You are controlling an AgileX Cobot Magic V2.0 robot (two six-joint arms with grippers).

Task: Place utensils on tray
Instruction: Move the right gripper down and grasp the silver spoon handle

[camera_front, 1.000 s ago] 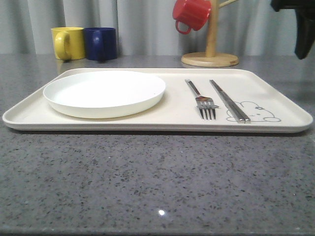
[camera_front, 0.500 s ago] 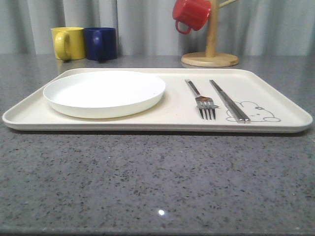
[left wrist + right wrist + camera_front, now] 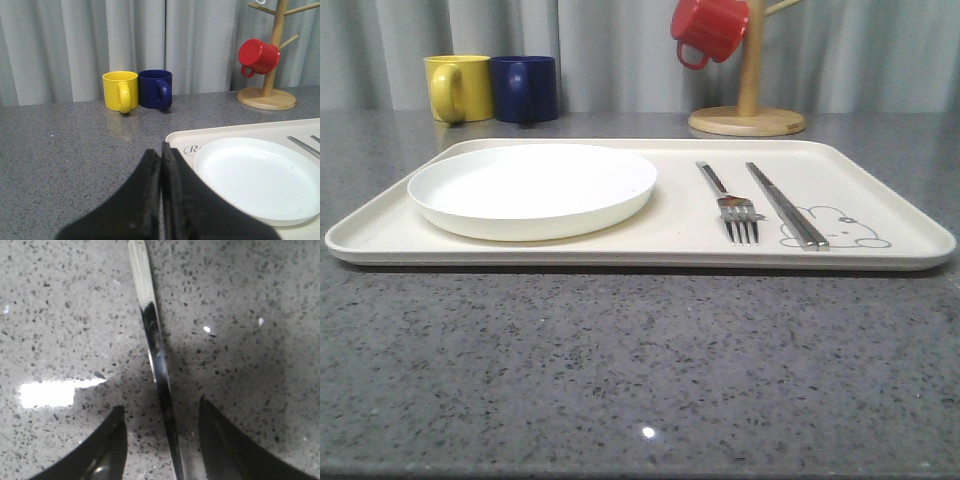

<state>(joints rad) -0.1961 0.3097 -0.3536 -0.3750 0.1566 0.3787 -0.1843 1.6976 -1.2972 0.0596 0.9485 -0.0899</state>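
On the bench [image 3: 640,370] the tray [image 3: 380,235] carries the plate [image 3: 532,190] on its left half, with the fork [image 3: 730,205] and chopsticks [image 3: 785,205] lying side by side on its right half, the chopstick tips over the rabbit drawing [image 3: 835,228]. The right gripper [image 3: 162,440] hangs half open just over the speckled bench, its two fingers [image 3: 107,450] straddling a slim silver handle [image 3: 155,365] that lies flat between them, untouched. The left gripper [image 3: 161,165] sits clenched on nothing beside the tray's near corner, with the yellow mug [image 3: 120,91], blue mug [image 3: 156,89] and the red mug [image 3: 257,56] on its stand [image 3: 267,97] beyond.
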